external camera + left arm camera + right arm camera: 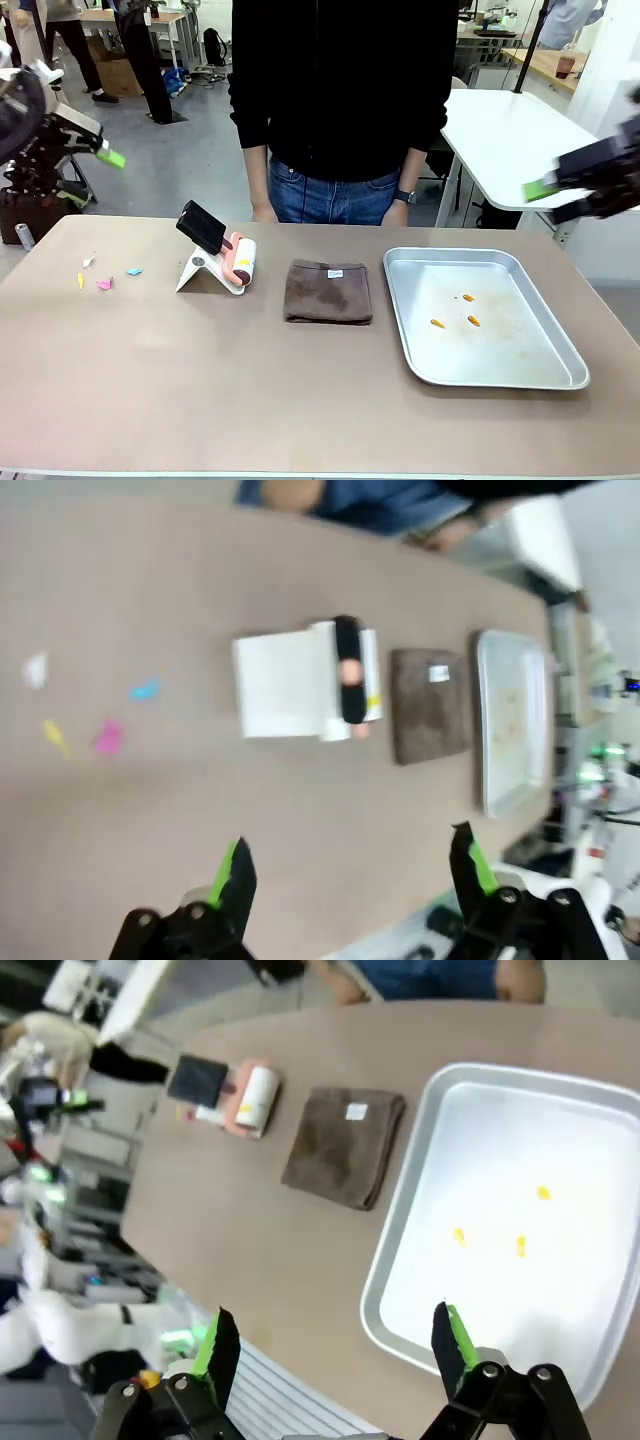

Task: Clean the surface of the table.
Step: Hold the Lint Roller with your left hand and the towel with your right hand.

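Observation:
The tan-brown table (200,380) carries small coloured paper scraps (103,284) at its left. A lint roller (240,262) leans on a white stand (200,272), and a folded brown cloth (328,291) lies mid-table. My left gripper (92,177) hovers open above the table's left end. My right gripper (560,200) hangs open above the right end. In the left wrist view the open left gripper (350,865) looks down on the scraps (108,738), roller (345,680) and cloth (428,705). From the right wrist, the open right gripper (335,1335) is high over the tray.
A shiny metal tray (520,340) with three orange bits (468,298) sits at the right, also under my right gripper (480,1140). A person (340,100) stands at the far edge, hands down. A white side table (500,140) stands behind on the right.

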Motion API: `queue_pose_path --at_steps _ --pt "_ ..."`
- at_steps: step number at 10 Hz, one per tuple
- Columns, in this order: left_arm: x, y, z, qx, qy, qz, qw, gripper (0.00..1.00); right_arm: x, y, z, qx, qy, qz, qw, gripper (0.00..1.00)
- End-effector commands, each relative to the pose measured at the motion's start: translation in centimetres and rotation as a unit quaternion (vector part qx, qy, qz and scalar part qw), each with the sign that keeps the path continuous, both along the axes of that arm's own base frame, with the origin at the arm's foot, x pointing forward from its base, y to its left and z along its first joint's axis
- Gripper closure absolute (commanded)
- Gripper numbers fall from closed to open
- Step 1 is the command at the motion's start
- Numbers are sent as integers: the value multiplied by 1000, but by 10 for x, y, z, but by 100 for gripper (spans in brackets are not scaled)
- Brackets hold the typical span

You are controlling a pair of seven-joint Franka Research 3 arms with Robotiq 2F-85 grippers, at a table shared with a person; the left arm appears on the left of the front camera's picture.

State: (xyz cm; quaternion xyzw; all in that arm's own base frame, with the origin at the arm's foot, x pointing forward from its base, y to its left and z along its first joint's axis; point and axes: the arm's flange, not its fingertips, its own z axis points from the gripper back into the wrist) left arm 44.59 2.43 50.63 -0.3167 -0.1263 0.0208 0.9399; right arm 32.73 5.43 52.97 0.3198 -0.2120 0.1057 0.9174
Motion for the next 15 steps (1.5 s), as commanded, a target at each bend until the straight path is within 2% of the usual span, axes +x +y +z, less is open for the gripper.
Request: queue_pose_path --at_steps 1,3,4,6,9,10,12,13,14,15 --pt "17 3 9 90 98 -14 991 0 31 45 -16 -43 -4 31 999 0" --pt "30 -7 6 83 86 -70 990 0 62 102 -30 -61 10 85 995 0" --pt "40 -11 0 87 74 -55 992 0 72 123 -39 -68 16 103 992 0" --pt "53 6 -17 63 23 -52 996 0 89 162 -63 -76 39 132 988 0" --pt "61 15 -51 41 -15 -65 997 0 114 199 -97 -75 66 116 988 0" --pt "62 10 -56 -4 -43 -67 997 0 122 211 -107 -77 78 92 990 0" --pt "67 16 -67 -52 -79 -69 993 0 126 222 -125 -91 90 76 989 0" --pt "68 15 -54 8 -30 -53 998 0 123 214 -131 -101 77 69 990 0" --pt "68 15 -54 8 -30 -53 998 0 123 211 -126 -73 89 98 988 0" --pt "68 15 -54 8 -30 -53 998 0 123 211 -126 -73 89 98 988 0"
